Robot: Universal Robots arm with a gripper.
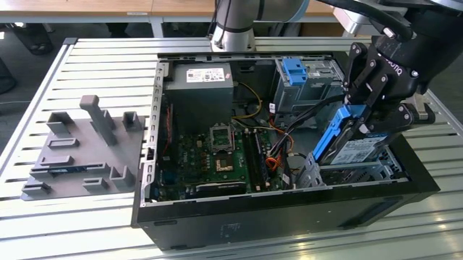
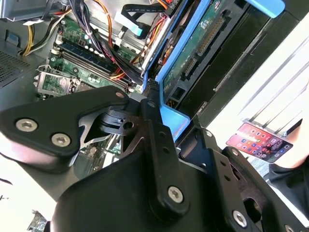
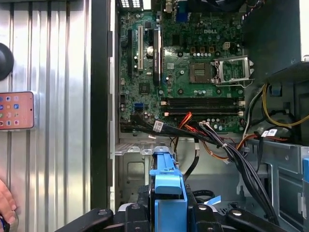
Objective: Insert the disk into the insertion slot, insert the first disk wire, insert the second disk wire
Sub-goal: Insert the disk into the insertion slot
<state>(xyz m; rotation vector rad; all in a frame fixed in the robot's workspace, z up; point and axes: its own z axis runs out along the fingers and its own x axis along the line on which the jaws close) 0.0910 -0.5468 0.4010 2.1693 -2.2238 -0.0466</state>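
Note:
The disk (image 1: 359, 148), silver-grey with a white label in a bright blue carrier frame (image 1: 335, 131), hangs steeply tilted at the exterior view's right side of the open computer case. My gripper (image 1: 370, 120) is shut on it from above. The disk's lower end dips into the insertion slot (image 1: 361, 172), a low perforated silver cage at the case's near right corner. In the second wrist view the disk's green circuit-board underside (image 2: 193, 53) and blue frame (image 2: 170, 117) run between my black fingers (image 2: 155, 137). In the first wrist view the blue frame (image 3: 166, 191) points at the cage floor (image 3: 137, 166).
A bundle of black, orange and red wires (image 1: 288, 145) hangs loose beside the slot, over the motherboard (image 1: 217, 157). A taller grey cage with a blue latch (image 1: 295, 70) stands behind. A grey fixture (image 1: 79, 151) lies at the exterior view's left. A phone (image 3: 17, 110) and a hand (image 3: 5, 205) rest outside the case.

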